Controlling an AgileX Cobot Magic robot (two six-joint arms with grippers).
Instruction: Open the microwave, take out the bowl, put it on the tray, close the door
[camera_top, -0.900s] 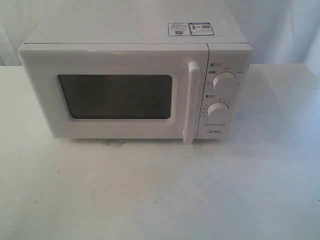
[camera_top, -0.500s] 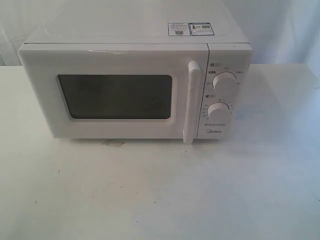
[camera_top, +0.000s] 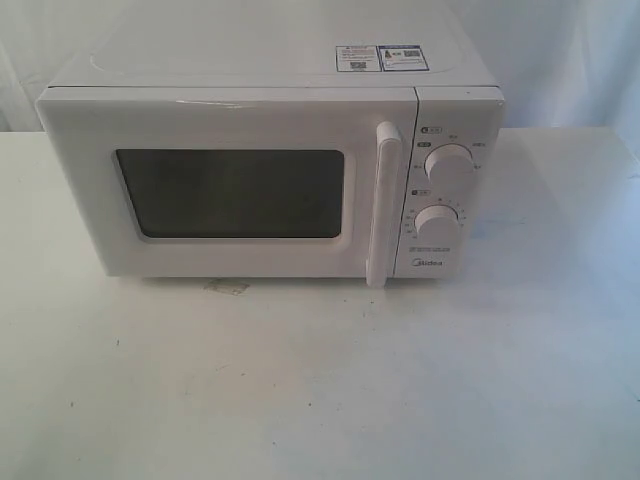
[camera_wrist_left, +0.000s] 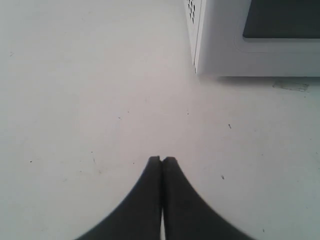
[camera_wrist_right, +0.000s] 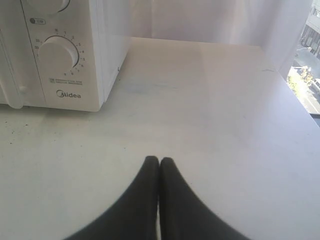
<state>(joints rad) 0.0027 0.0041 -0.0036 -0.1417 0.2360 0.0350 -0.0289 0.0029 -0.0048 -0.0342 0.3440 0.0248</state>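
The door (camera_top: 230, 190) is shut, its upright handle (camera_top: 383, 205) far and left of the right gripper (camera_wrist_right: 159, 160), the nearer arm; the left gripper (camera_wrist_left: 162, 159) hangs off the left corner of the microwave (camera_top: 270, 80); both pairs of fingers (camera_wrist_right: 175, 210) pressed together, empty; bowl unseen.

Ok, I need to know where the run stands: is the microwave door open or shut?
Shut. The door sits flush with the control panel, with no gap showing at the handle.

The door's (camera_top: 80, 200) dark window (camera_top: 235, 193) is hiding the microwave's (camera_top: 250, 70) inside; the upper-centre stickers' (camera_top: 381, 58) print is showing too small to read.
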